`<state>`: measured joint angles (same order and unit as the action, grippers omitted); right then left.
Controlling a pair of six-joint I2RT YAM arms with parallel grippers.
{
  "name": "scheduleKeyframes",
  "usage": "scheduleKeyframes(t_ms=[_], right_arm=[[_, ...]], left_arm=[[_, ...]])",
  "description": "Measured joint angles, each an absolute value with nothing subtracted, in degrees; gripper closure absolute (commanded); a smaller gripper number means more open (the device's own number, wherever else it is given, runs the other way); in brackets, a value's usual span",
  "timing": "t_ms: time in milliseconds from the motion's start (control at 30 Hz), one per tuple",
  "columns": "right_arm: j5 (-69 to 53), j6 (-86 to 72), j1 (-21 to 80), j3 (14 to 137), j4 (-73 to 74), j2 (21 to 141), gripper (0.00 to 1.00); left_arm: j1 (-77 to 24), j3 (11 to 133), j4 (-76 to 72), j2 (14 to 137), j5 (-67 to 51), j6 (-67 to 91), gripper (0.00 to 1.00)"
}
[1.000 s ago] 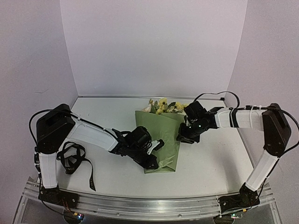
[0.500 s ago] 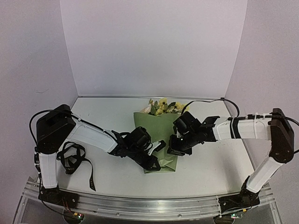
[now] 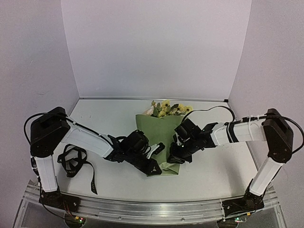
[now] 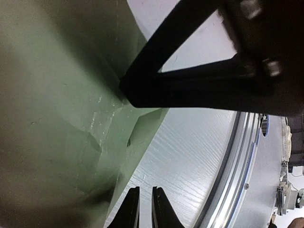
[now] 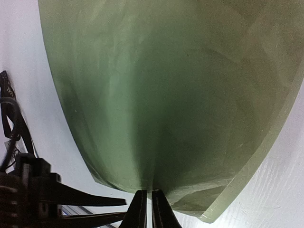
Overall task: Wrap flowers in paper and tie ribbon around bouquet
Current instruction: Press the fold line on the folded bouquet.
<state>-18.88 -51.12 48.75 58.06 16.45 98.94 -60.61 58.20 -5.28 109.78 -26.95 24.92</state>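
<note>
Setting: pale lilac walls [image 3: 152,47] on three sides; a white table [image 3: 213,166] with a metal rail [image 3: 142,206] along its near edge.

Item 1, bouquet [image 3: 161,137]: lies mid-table, flowers [image 3: 166,108] toward the far edge, its cone of olive paper [image 5: 166,95] tapering toward the near edge.

Item 2, right gripper [image 5: 148,204]: a second ago at the paper's right edge, up by the blooms; now swung in to the cone's lower right. Fingers pressed together, apparently nipping a crease of paper.

Item 3, left gripper [image 4: 144,209]: at the cone's foot, as before. Fingers almost together, only a slit between them, nothing seen in it; the paper's edge lies just beside.

Item 4, ribbon [image 3: 71,159]: heaped near the table's near-left corner, well apart from both grippers.

Reading: the wrap is being snugged at its narrow end; tying has not begun, I judge.

Writing: none legible; the ribbon is too small to read.
</note>
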Motion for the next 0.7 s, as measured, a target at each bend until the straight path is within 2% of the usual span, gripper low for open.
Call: scheduleKeyframes(t_ms=[233,500,700], right_arm=[[-21.21,-50.11,47.05,50.32,15.09,98.47,0.93],[-23.02,-49.30,46.63,48.58,15.02,93.58,0.93],[-24.58,-47.69,46.63,48.60,16.73,90.85,0.92]], left_arm=[[-60.39,59.38,-0.35,104.34,-17.04,28.36,0.98],[-58.40,61.62,4.53,108.43,-7.18,32.97,1.00],[-58.50,62.62,4.11,111.25,-5.81,33.49,1.00]])
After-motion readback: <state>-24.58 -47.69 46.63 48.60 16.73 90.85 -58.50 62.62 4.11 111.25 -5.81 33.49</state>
